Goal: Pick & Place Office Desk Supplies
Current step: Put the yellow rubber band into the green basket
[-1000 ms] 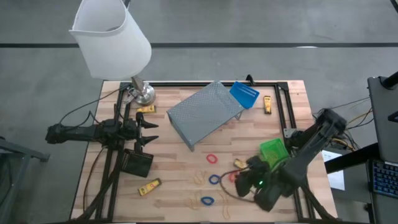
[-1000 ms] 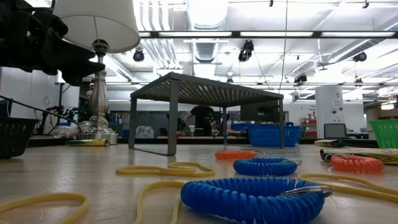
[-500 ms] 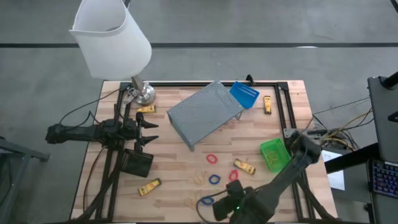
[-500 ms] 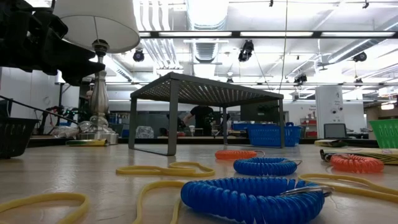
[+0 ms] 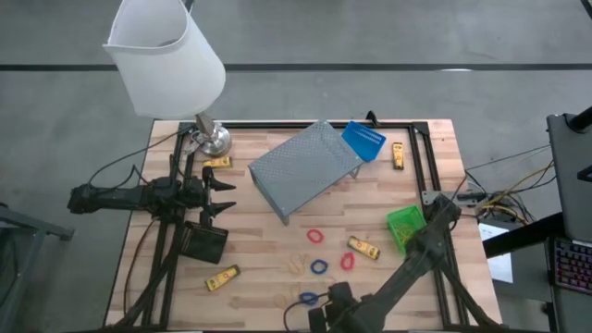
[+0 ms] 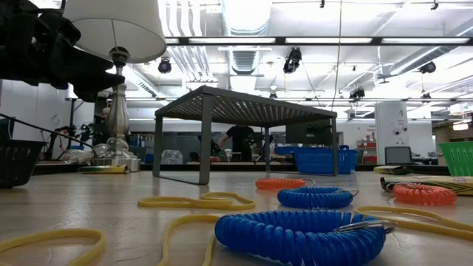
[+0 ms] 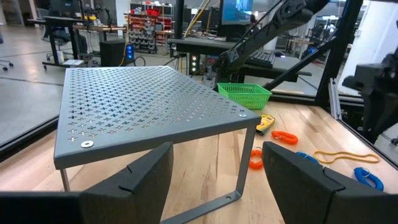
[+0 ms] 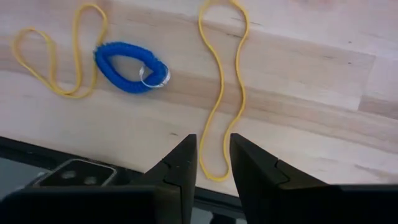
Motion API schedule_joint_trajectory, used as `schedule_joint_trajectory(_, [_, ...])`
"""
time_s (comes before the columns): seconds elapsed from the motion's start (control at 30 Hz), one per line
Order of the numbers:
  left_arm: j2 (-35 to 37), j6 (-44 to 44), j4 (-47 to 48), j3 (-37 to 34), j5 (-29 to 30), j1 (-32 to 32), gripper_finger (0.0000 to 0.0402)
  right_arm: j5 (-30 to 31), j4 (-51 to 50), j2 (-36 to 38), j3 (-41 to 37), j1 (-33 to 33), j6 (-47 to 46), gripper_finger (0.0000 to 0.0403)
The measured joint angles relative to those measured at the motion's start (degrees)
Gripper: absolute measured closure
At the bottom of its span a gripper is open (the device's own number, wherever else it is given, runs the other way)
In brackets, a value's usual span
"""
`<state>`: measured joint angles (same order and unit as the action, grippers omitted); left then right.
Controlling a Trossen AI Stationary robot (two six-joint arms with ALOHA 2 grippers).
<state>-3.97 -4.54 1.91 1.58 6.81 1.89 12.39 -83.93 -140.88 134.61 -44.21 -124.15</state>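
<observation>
Dark fingers of the right gripper [image 8: 208,163] stand a narrow gap apart over the near edge of the wooden table [image 5: 268,236], clamped on nothing. Between them shows the end of a long yellow rubber band [image 8: 222,93] lying on the wood. Beside that band lies a blue coil loop [image 8: 129,67] with a small metal ring, and past it a second yellow band [image 8: 53,59].

Taking the perforated grey metal riser [image 5: 303,168] at the table's middle as landmark: the right gripper [image 5: 328,310] is well on the near side of it, at the table's front edge, close to the blue coil loop [image 5: 308,298]. Another blue loop [image 5: 319,266] and two red loops [image 5: 316,236] lie between riser and gripper, with a yellow oblong piece [image 5: 363,247] just to their right. The green bin [image 5: 404,228] sits to the riser's right and nearer, the blue bin [image 5: 363,141] touches its far right corner, and the black bin [image 5: 203,241] lies to its left and nearer.

The left gripper [image 5: 222,194] waits left of the riser, fingers wide apart and empty, beside the lamp [image 5: 166,65].
</observation>
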Motion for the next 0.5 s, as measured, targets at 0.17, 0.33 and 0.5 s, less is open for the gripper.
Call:
schedule_joint_trajectory(0.17, [0.0, 0.0, 0.0, 0.0, 0.0, 0.0, 0.0148, -0.4, -0.3, -1.1, -0.2, 0.1, 0.1, 0.031])
schedule_joint_trajectory(0.33, [0.0, 0.0, 0.0, 0.0, 0.0, 0.0, 0.0148, -0.5, -2.9, -1.6, -0.2, 0.6, 0.1, 0.0301])
schedule_joint_trajectory(0.5, [0.0, 0.0, 0.0, 0.0, 0.0, 0.0, 0.0148, -0.5, -4.3, -1.7, -1.1, 1.8, 0.3, 0.0292])
